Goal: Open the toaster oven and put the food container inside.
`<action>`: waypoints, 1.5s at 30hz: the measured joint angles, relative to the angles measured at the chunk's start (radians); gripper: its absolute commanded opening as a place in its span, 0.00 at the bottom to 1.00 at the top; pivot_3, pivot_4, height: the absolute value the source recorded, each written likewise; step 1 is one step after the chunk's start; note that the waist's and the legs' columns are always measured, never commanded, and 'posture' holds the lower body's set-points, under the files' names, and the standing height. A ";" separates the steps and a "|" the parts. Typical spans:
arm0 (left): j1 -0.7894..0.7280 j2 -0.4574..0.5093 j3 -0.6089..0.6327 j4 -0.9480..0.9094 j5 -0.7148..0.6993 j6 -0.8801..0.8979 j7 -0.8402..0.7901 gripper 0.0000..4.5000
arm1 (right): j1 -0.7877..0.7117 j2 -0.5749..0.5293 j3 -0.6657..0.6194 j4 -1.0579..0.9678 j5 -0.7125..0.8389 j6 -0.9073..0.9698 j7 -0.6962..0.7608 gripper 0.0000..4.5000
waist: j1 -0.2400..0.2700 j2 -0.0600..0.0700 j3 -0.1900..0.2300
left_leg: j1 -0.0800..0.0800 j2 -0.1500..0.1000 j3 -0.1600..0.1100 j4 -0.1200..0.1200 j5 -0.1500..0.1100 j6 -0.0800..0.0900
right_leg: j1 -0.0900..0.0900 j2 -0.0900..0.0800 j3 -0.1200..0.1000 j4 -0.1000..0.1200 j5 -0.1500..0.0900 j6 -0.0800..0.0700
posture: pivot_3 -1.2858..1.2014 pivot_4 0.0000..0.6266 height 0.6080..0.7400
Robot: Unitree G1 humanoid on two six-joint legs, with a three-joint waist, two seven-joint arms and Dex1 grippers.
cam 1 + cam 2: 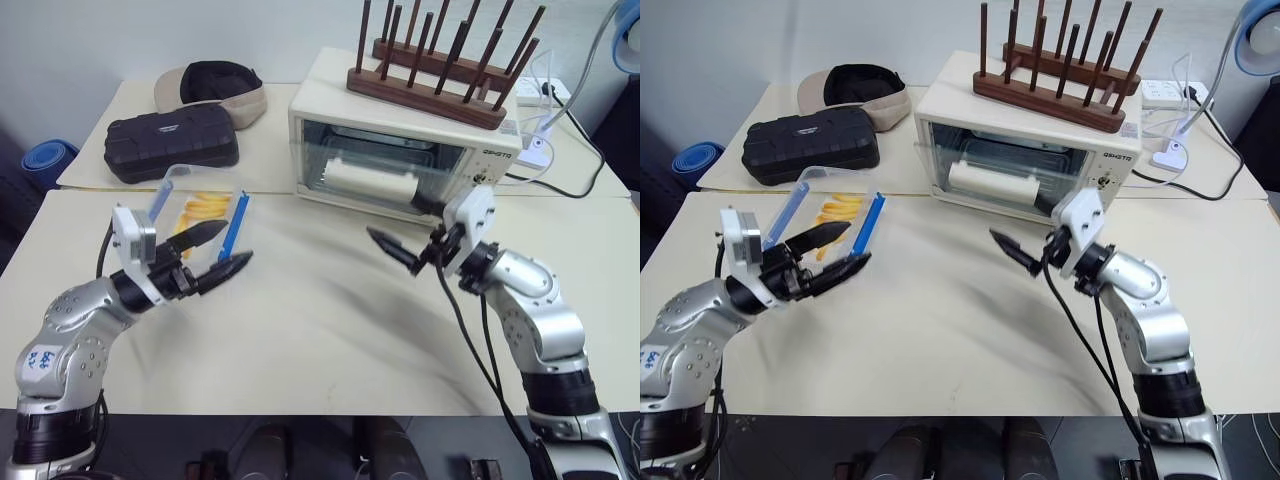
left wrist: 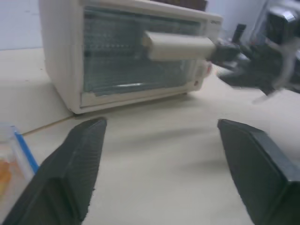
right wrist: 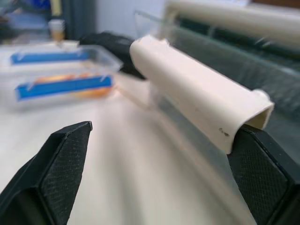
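Beige table (image 1: 330, 330) bears partly open toaster oven (image 1: 400, 150) and food container (image 1: 205, 210), both pincers empty

Bare bench (image 1: 320, 340) lies open between the left tool (image 1: 212, 252) and the right tool (image 1: 400, 250), a clear lane toward the toaster oven (image 1: 400, 150) at 12 o'clock. Its glass door is partly open, the handle (image 1: 372, 182) just beyond the right tool. The food container (image 1: 205, 210) sits at 10 o'clock beside the left tool, the black zippered case (image 1: 172, 143) behind it. A wooden peg rack (image 1: 440, 70) occupies the oven's top.
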 measured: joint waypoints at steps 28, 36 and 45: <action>-0.692 -0.226 -0.365 0.919 0.538 -0.503 -0.319 0.01 | 0.633 -0.056 -0.235 -0.157 -0.046 -0.138 0.011 1.00 | 0.026 -0.002 0.000 | -0.002 -0.001 0.014 0.008 -0.003 0.005 | 0.001 0.000 -0.002 -0.002 0.003 0.003 | 0.52 0.24 1.00; -0.504 -0.266 -0.406 0.734 0.630 -0.493 -0.175 0.01 | 0.744 -0.058 -0.406 -0.180 0.055 -0.262 0.079 1.00 | 0.021 -0.003 0.000 | 0.004 0.001 0.013 0.011 -0.004 0.007 | 0.005 0.000 0.000 -0.002 0.004 0.003 | 0.52 0.24 1.00; -0.243 -0.244 -0.350 0.328 0.512 -0.241 -0.128 0.40 | 0.521 -0.056 -0.328 -0.168 0.196 -0.264 0.159 1.00 | 0.021 -0.002 0.000 | 0.003 0.002 0.007 0.012 -0.004 0.006 | 0.005 0.000 0.000 0.001 0.004 0.003 | 0.52 0.24 1.00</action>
